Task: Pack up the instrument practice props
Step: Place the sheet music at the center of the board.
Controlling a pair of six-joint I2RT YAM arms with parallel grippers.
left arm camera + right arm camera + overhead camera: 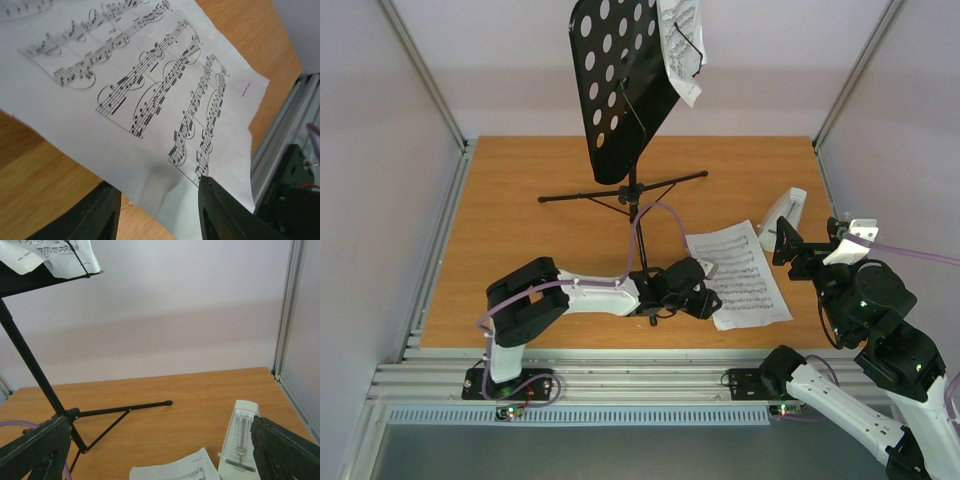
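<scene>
Lying flat on the tabletop, printed side up, a sheet sits at about 4 o'clock from the stand's feet. The left gripper reaches in from 9 o'clock to the sheet's near-left edge. In the left wrist view its fingers stand partly apart with the paper's edge lying between them, not pinched. Whether a fingertip touches the paper I cannot tell.

The stand is upright at 12 o'clock on the tabletop, with its tripod legs spread on the wood and its round-holed desk tilted. A second sheet sticks out past the desk's edge at 1 o'clock, with a thin black wire across it.

The metronome stands upright at 3 o'clock, near the tabletop's right edge and just beyond the flat sheet's far corner. The right gripper hovers close by at the metronome's 5 o'clock, jaws wide and holding nothing.
</scene>
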